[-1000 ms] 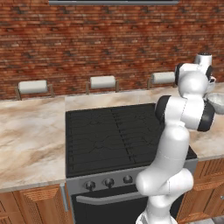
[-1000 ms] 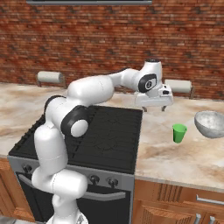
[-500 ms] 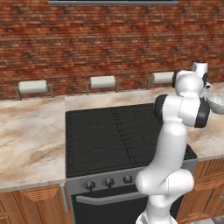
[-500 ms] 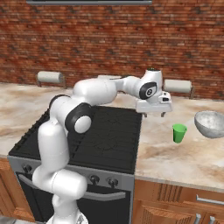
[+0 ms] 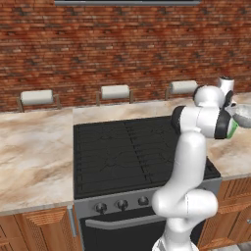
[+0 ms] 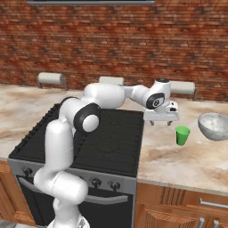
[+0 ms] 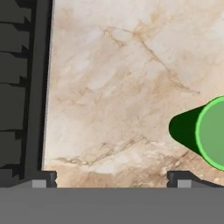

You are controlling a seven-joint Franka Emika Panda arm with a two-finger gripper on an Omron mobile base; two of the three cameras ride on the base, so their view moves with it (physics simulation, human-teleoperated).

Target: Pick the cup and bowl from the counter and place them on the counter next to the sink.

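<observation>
Two things of the task stand on the bench (image 6: pixel 178 164) right of the stove (image 6: pixel 107 142): the green cup (image 6: pixel 182 135) and, further right, the pale bowl (image 6: pixel 214 126). The tool (image 6: pixel 161 121) hangs above the bench just left of the cup, its jaws wide apart and holding nothing.
</observation>
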